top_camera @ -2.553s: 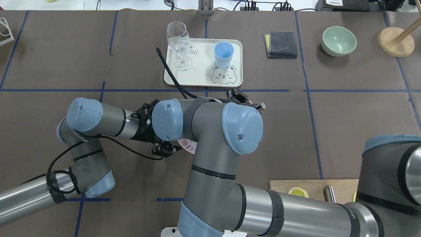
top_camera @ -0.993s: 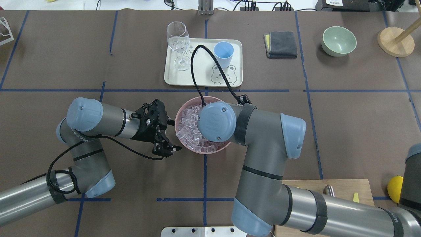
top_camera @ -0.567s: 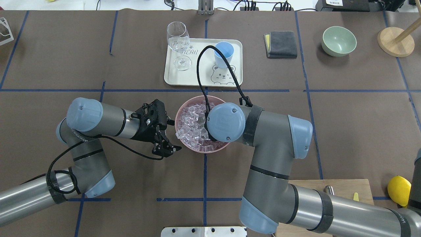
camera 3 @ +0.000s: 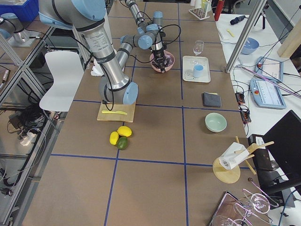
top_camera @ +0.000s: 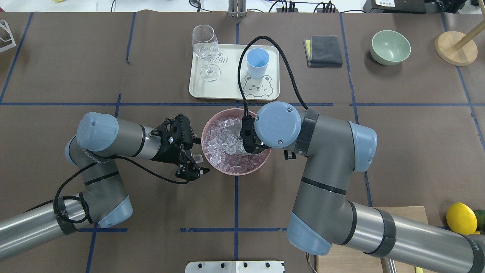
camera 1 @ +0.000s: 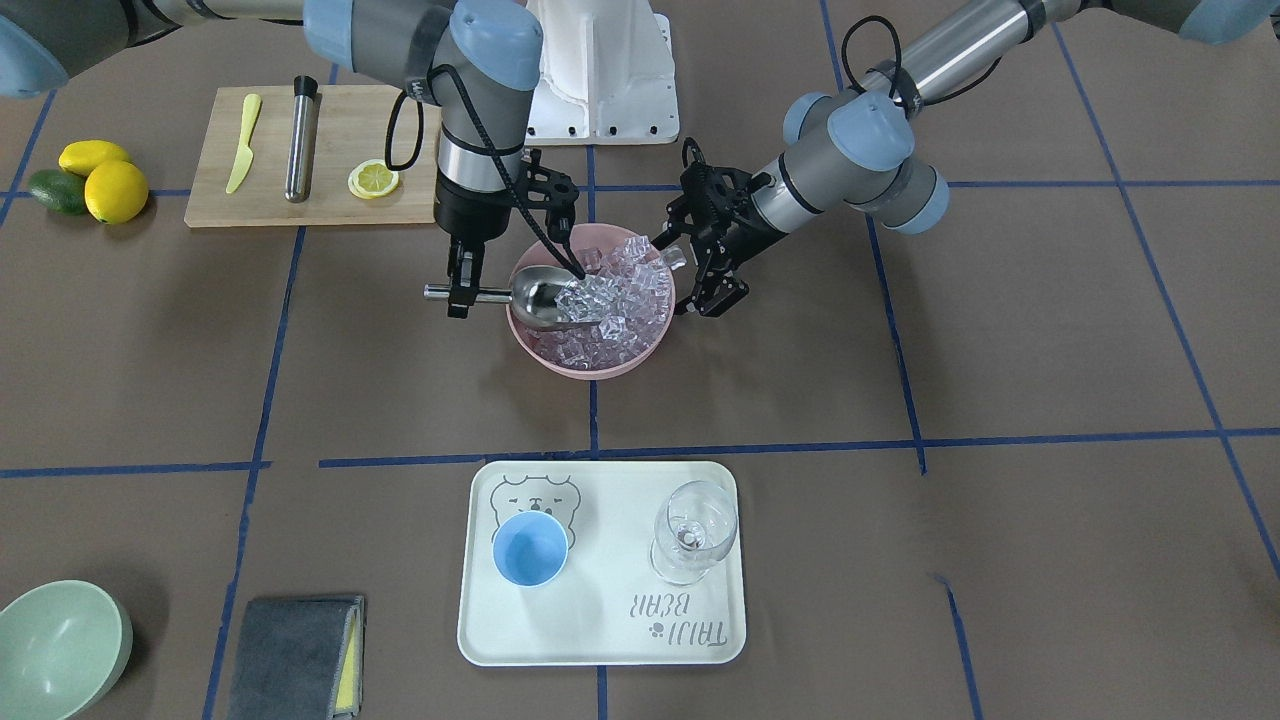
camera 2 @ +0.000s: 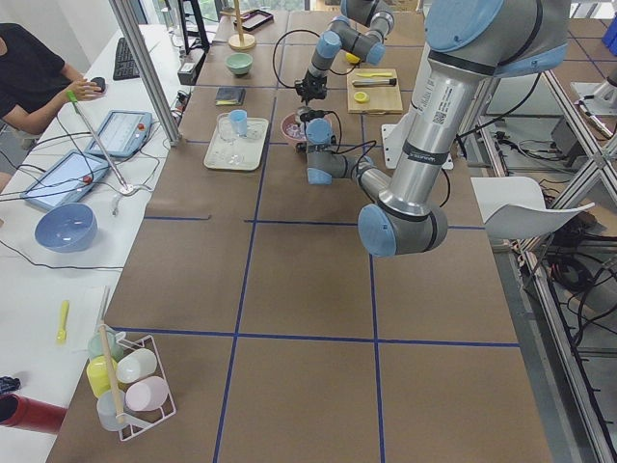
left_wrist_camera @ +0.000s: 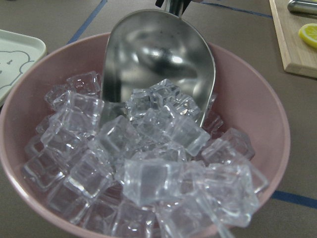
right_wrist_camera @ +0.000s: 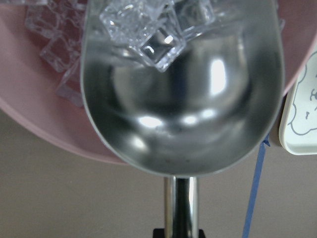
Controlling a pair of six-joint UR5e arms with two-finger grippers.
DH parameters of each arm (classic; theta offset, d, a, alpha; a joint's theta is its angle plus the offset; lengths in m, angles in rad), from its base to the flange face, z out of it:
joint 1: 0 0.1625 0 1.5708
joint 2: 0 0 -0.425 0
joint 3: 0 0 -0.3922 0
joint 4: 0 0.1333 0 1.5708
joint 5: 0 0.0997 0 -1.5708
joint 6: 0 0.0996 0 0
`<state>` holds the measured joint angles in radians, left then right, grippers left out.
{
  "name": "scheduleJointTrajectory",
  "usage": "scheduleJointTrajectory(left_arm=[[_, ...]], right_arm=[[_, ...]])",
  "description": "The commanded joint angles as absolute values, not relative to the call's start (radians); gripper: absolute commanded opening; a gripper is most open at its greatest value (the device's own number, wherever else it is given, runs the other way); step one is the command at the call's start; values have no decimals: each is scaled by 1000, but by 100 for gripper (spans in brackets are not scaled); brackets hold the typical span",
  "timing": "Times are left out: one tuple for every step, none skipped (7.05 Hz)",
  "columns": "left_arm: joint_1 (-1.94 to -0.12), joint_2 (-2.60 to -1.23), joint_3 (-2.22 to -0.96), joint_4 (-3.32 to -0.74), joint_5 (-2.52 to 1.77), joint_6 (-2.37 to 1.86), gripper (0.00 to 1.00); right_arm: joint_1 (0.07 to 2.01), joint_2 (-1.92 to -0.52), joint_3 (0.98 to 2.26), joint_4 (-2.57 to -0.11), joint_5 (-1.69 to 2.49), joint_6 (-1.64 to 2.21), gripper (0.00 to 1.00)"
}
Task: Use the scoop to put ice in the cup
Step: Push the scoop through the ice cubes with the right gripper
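The steel scoop (camera 1: 535, 298) lies tilted in a pink bowl (camera 1: 590, 365) full of ice (camera 1: 615, 290), its trough pushed into the cubes. My right gripper (camera 1: 458, 295) is shut on the scoop's rod handle just outside the bowl's rim. The right wrist view shows the trough (right_wrist_camera: 183, 114) with a few cubes at its mouth. The left wrist view shows the scoop (left_wrist_camera: 158, 59) against the heaped ice (left_wrist_camera: 148, 163). My left gripper (top_camera: 192, 157) is open beside the bowl's other side, with a loose cube between its fingers. The light-blue cup (camera 1: 530, 549) stands empty on a white tray (camera 1: 600, 620).
A clear wine glass (camera 1: 693, 530) stands on the tray beside the cup. A cutting board (camera 1: 330, 205) with a knife, a steel cylinder and a lemon slice lies to the right of the bowl. Lemons (camera 1: 100, 180), a pale green bowl (camera 1: 60, 640) and a grey cloth (camera 1: 295, 640) lie at the table's right end.
My right arm has come down at the bowl, and the scoop has dug into the ice. A loose cube now lies by the left gripper. The left arm has stayed put.
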<state>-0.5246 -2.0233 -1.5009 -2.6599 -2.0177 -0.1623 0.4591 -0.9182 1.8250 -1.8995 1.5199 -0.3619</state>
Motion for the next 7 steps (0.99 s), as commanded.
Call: scheduleJointTrajectory(left_arm=[[-525, -2025, -1502, -2660, -2017, -163, 100], [-525, -2025, -1502, -2658, -2017, -163, 100], [-523, -2025, -1503, -2660, -2017, -163, 100], [-523, -2025, -1502, -2658, -2017, -163, 100], [-523, -2025, -1503, -2658, -2017, -163, 100], [-523, -2025, -1502, -2658, -2017, -163, 100], [-523, -2026, -1503, -2660, -2017, -163, 100]], right_arm=[[480, -934, 1859, -1896, 1566, -348, 0], [486, -949, 1873, -1896, 1575, -347, 0], [500, -953, 1873, -1876, 1598, -347, 0], [517, -954, 1882, -1875, 1629, -345, 0], [538, -974, 1919, -1875, 1662, -342, 0], [566, -985, 1946, -1873, 1707, -312, 0], [593, -986, 1953, -1873, 1751, -286, 0]])
